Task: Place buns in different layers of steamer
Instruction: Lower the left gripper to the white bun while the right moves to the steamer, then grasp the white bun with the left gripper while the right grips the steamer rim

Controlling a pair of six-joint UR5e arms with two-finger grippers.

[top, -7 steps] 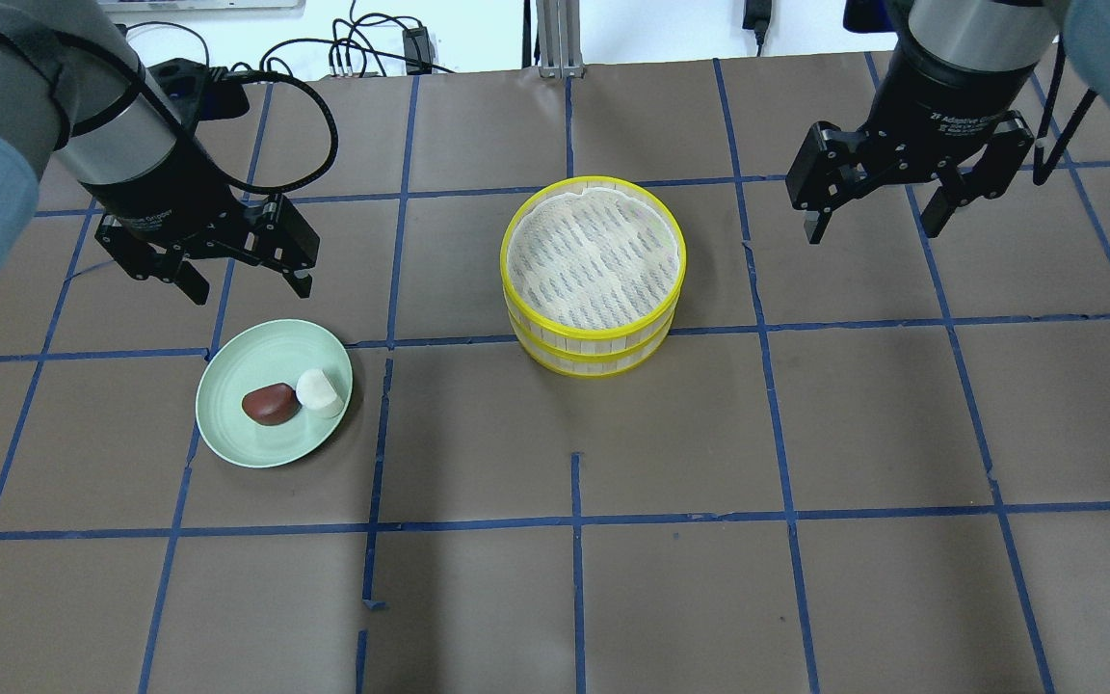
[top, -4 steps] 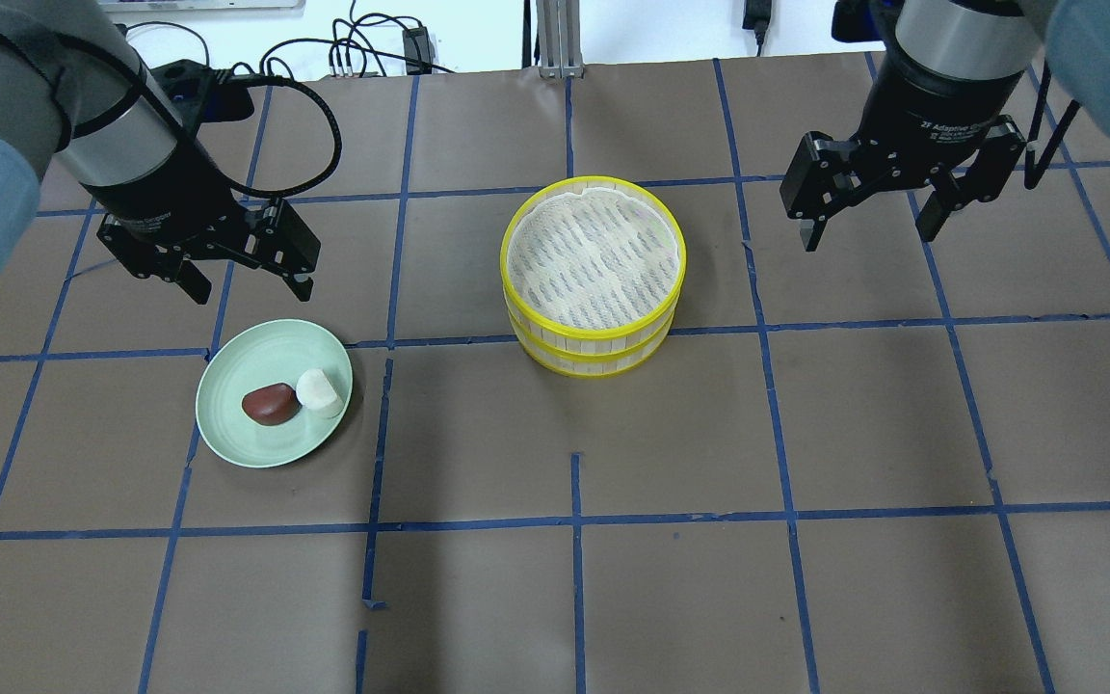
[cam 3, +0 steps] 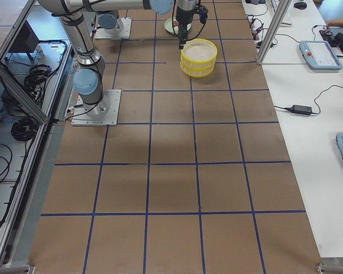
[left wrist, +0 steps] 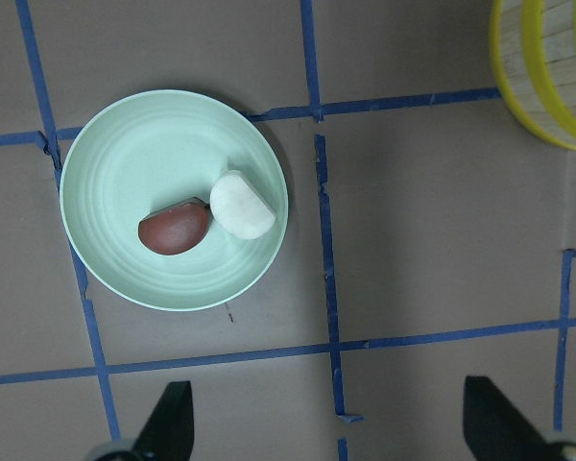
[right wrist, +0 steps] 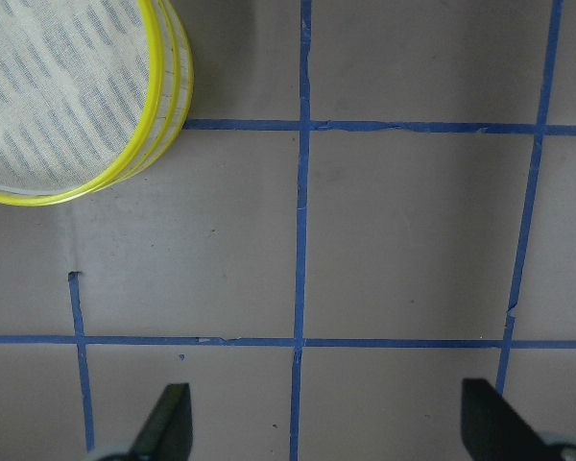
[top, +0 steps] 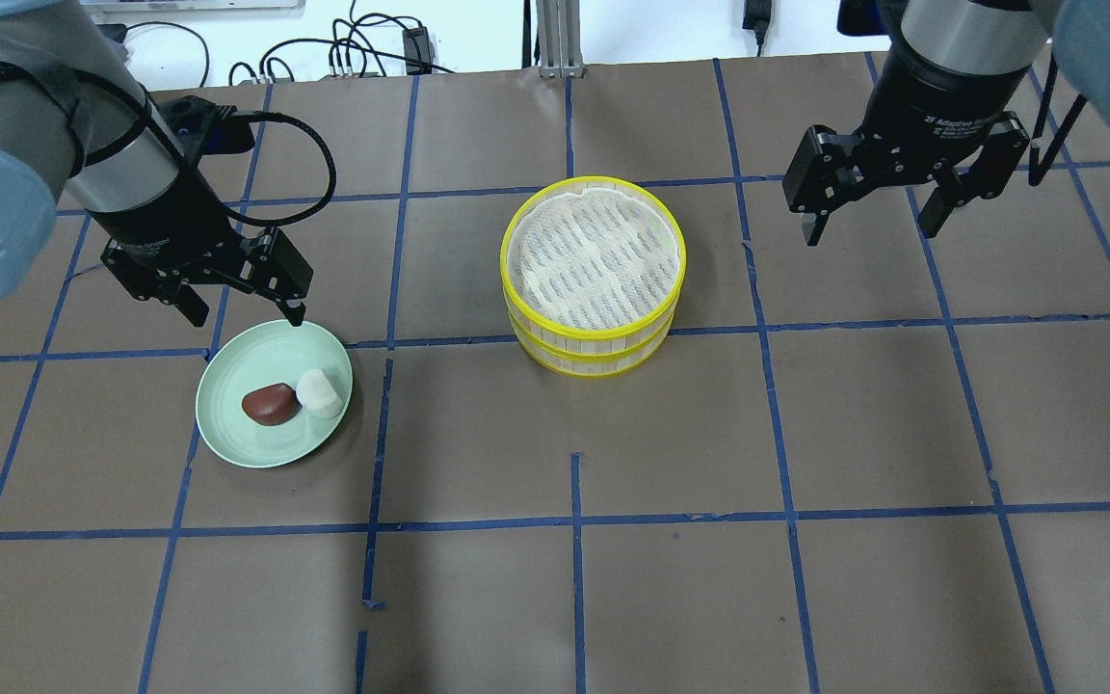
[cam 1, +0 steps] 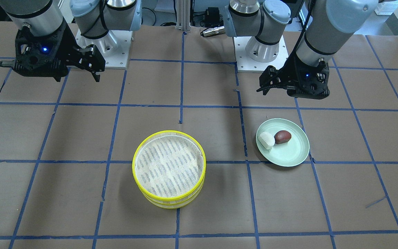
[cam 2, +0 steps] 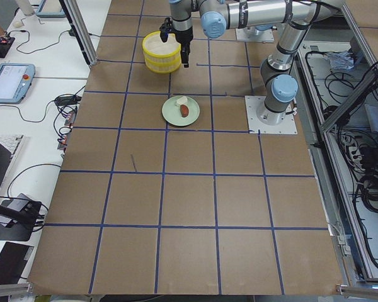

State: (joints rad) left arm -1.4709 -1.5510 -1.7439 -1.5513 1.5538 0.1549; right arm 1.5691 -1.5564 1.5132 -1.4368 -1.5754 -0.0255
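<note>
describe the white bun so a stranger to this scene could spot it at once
On the brown table, left of the yellow steamer in the overhead view, sits a pale green plate. On it the white bun lies on the steamer's side, touching its only neighbour, the reddish-brown bun.

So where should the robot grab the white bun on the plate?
Probably from straight above, with the left gripper, open now, pinching the white bun across its middle. The brown bun touches one side, so it should close on the two free sides, clear of the plate rim.
</note>
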